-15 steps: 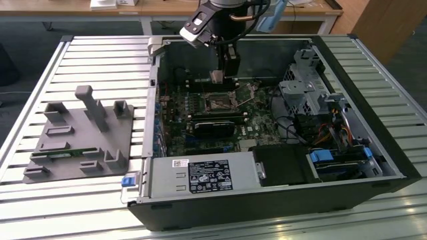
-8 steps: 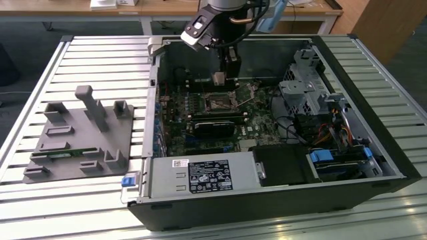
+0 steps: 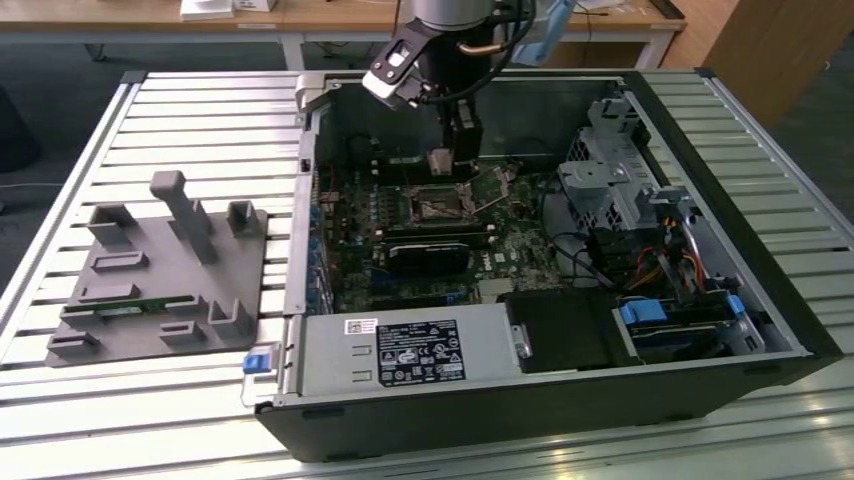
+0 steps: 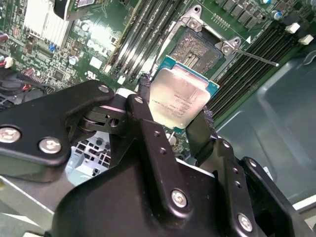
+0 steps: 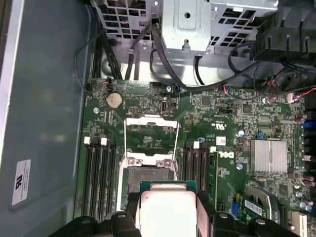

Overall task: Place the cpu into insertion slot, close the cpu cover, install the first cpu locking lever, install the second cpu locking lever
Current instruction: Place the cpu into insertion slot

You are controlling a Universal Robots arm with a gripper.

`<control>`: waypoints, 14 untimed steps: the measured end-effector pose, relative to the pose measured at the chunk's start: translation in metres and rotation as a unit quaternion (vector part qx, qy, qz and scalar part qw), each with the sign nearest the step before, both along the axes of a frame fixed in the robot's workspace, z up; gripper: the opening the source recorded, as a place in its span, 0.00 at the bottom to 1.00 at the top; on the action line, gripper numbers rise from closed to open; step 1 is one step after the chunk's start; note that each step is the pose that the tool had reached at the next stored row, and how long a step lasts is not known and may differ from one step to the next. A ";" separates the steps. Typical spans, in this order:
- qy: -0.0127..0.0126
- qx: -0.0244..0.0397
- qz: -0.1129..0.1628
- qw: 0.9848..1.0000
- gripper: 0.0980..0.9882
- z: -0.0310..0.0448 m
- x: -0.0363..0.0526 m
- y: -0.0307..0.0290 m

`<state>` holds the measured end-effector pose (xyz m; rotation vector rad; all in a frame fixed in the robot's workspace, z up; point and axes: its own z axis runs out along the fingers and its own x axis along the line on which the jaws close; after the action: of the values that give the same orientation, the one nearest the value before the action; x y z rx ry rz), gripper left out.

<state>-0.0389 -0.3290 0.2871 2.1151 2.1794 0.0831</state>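
Observation:
My gripper (image 3: 442, 160) hangs inside the open computer case, shut on the cpu (image 4: 180, 96), a flat square chip with a silvery top and a green edge. In both wrist views the black fingers (image 4: 144, 94) clamp two opposite sides of the cpu (image 5: 168, 210). The chip hovers a little above the insertion slot (image 4: 200, 49), a square black socket on the green board, and covers part of that slot (image 5: 148, 177). The cpu cover (image 5: 150, 120), a silvery frame, stands flipped open on the slot's right side in the exterior view. A thin metal locking lever (image 4: 256, 57) sticks out beside the slot.
Memory slots (image 5: 98, 173) flank the socket. A black card (image 3: 427, 250) and a power supply (image 3: 400, 355) lie nearer the case front, and a drive cage (image 3: 614, 190) is at the exterior view's right. A grey fixture plate (image 3: 160, 270) lies outside the case on the left.

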 end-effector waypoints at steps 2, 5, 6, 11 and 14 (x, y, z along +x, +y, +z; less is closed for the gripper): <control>0.000 0.000 -0.003 1.000 0.49 -0.0020 0.0000 0.0017; 0.000 0.000 -0.005 1.000 0.49 -0.0060 0.0000 0.0064; 0.000 0.000 -0.005 1.000 0.49 -0.0076 0.0000 0.0080; 0.000 0.000 -0.005 1.000 0.49 -0.0167 0.0000 0.0130; 0.000 0.000 -0.005 1.000 0.49 -0.0221 0.0000 0.0143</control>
<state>-0.0389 -0.3146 0.2651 2.1260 2.1685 0.0827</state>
